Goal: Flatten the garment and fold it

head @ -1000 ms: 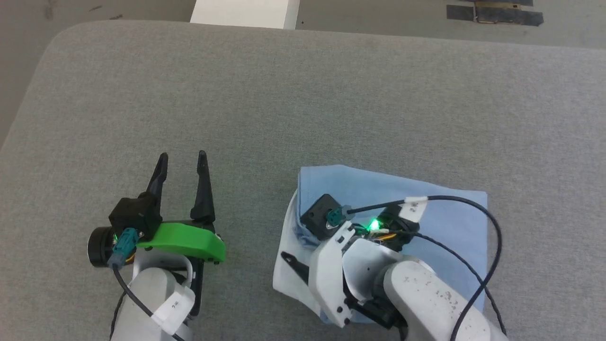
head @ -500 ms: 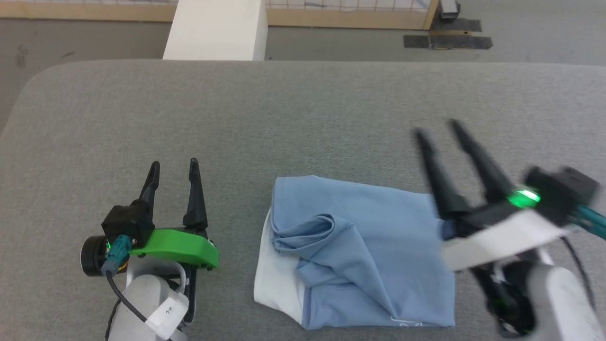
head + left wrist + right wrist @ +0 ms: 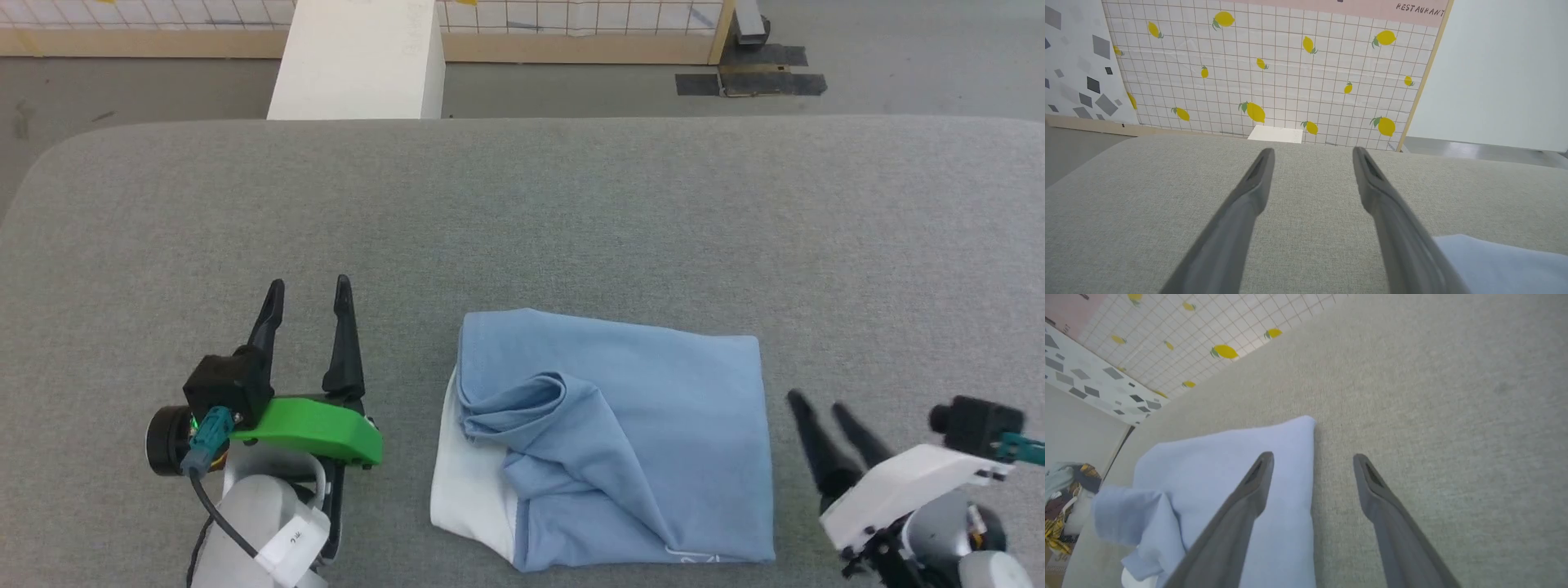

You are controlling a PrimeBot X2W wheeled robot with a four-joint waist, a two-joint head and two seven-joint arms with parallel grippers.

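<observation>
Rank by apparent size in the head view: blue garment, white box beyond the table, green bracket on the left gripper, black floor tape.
1. garment
2. white box
3. green bracket and black floor tape: about alike, unranked; the tape lies farther.

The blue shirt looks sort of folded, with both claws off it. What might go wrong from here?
The garment has a bunched ridge near its left side and white lining poking out there, so the fold may end up lumpy or loosen. The open right gripper sits close beside the garment's right edge; a sideways move could snag and drag it.
</observation>
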